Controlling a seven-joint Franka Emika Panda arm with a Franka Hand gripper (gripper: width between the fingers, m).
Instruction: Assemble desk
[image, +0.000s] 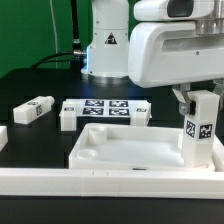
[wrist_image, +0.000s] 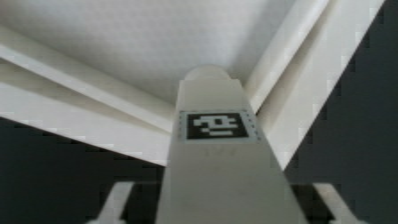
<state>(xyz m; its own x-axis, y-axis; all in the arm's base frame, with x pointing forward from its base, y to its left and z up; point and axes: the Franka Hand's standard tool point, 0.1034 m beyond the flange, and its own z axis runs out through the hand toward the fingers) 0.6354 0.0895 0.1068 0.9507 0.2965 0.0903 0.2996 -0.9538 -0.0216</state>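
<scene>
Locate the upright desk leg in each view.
Exterior view: the leg stands upright at the exterior view's right, gripped by the hand, at the desk top's end.
Wrist view: the leg fills the middle, tag facing the camera.
Shared landmark: the desk top's raised rim.

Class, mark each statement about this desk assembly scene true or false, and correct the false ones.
1. The upright leg is at the desk top's corner on the exterior view's right. True.
2. The marker board lies on the desk top. False: it lies on the black table, behind the desk top.
3. A loose leg lies on the table at the exterior view's left. True.
4. The gripper hovers over the marker board. False: it is at the upright leg.
</scene>
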